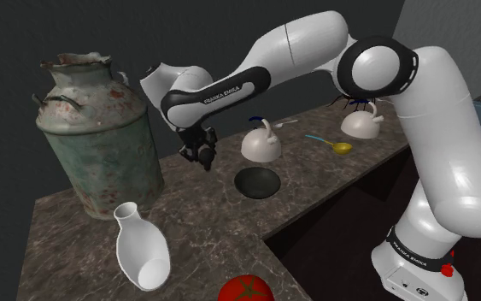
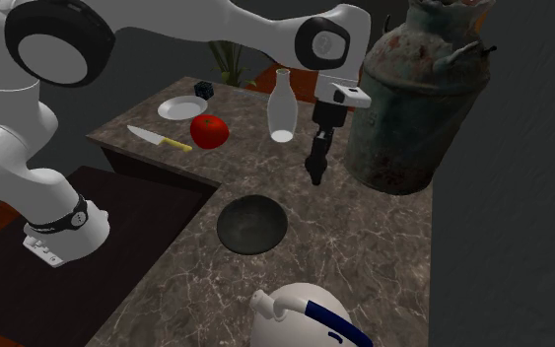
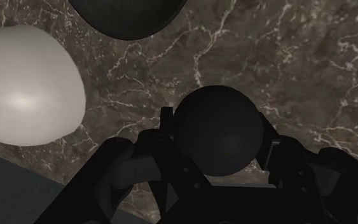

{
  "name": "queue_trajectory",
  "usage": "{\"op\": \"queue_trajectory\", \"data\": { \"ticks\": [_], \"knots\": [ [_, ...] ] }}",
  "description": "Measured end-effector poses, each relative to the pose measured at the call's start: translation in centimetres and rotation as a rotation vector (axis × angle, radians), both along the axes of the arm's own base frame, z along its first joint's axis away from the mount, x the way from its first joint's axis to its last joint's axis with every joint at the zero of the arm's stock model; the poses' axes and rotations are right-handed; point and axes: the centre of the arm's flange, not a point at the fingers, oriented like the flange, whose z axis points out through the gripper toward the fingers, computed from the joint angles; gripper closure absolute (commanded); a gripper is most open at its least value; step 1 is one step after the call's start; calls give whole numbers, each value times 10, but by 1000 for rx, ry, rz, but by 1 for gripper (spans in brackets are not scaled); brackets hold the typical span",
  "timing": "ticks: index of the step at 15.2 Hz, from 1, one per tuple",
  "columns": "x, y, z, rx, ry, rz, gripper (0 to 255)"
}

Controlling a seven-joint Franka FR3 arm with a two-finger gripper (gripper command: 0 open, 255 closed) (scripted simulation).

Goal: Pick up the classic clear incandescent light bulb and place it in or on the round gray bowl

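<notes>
Light bulb (image 3: 217, 130), rendered black, clamped in the jaws over the veined dark marble counter (image 3: 298, 57); dim grey walls (image 2: 521, 246).

The countertop (image 1: 204, 214) is dark brown stone with thin white veins, and the round bowl (image 1: 257, 181) is dark grey, almost black. The milk can (image 1: 102, 137) is dull green mottled with rust-red; the vase (image 1: 140, 248) and blue-handled teapot (image 1: 261, 145) are white, the tomato (image 1: 245, 289) red. The light bulb (image 3: 219, 130) reads black, like the gripper (image 1: 204, 158).
</notes>
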Motion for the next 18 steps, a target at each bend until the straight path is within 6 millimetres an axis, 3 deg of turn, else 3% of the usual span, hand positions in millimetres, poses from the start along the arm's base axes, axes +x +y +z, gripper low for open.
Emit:
{"op": "queue_trajectory", "data": {
  "ticks": [5, 7, 18],
  "knots": [
    [-1, 0, 26, 0, 0, 0, 255],
    [-11, -9, 31, 0, 0, 0, 255],
    [-109, -114, 43, -1, 0, 0, 255]
  ]
}}
